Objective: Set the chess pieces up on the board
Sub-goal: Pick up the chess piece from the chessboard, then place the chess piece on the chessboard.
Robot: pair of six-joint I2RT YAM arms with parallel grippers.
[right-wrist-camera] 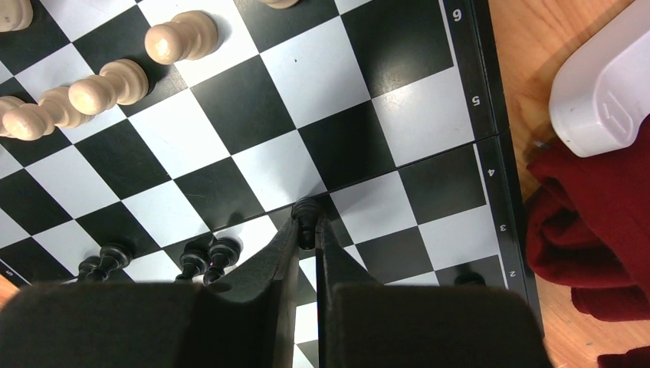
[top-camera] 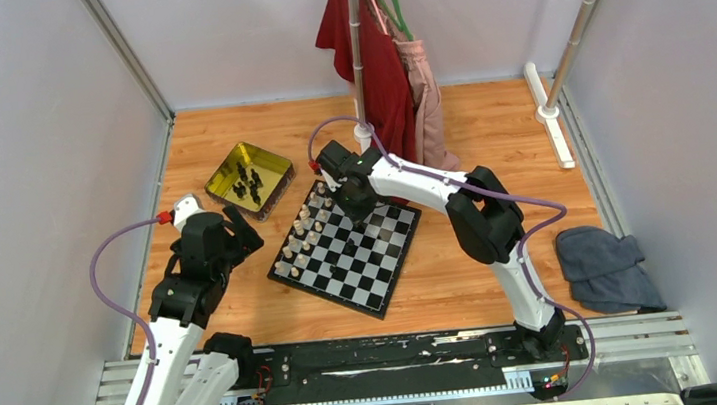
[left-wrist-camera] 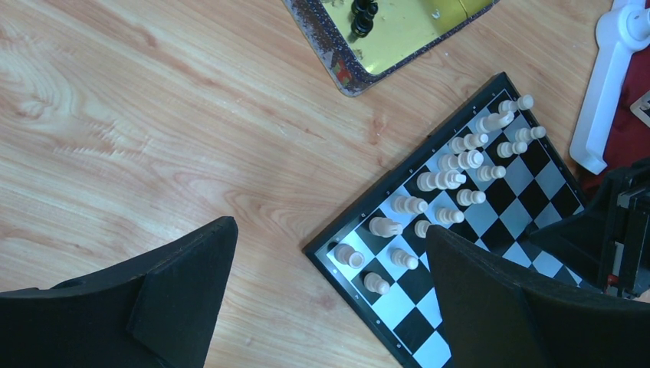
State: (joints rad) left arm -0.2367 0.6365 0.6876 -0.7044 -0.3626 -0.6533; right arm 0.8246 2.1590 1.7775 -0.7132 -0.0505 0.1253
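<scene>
The board (top-camera: 372,273) lies at an angle mid-table, with cream pieces (top-camera: 302,230) along its left side. My right gripper (top-camera: 361,220) hangs over its far part. In the right wrist view the right gripper (right-wrist-camera: 306,230) is shut on a small black chess piece (right-wrist-camera: 306,211), pinched upright just above a square. Two more black pieces (right-wrist-camera: 207,257) stand on the board (right-wrist-camera: 260,100) to its left, and another (right-wrist-camera: 103,261) beyond them. More black pieces (top-camera: 249,182) lie in the gold tray (top-camera: 221,172). My left gripper (left-wrist-camera: 329,230) is open and empty over the wood beside the board's corner (left-wrist-camera: 498,199).
A clothes rack pole with a red garment (top-camera: 380,59) stands just behind the board, and its white foot (right-wrist-camera: 605,100) and the red cloth (right-wrist-camera: 598,199) lie next to the board's edge. A grey cloth (top-camera: 603,267) lies at the right. Grey walls close both sides.
</scene>
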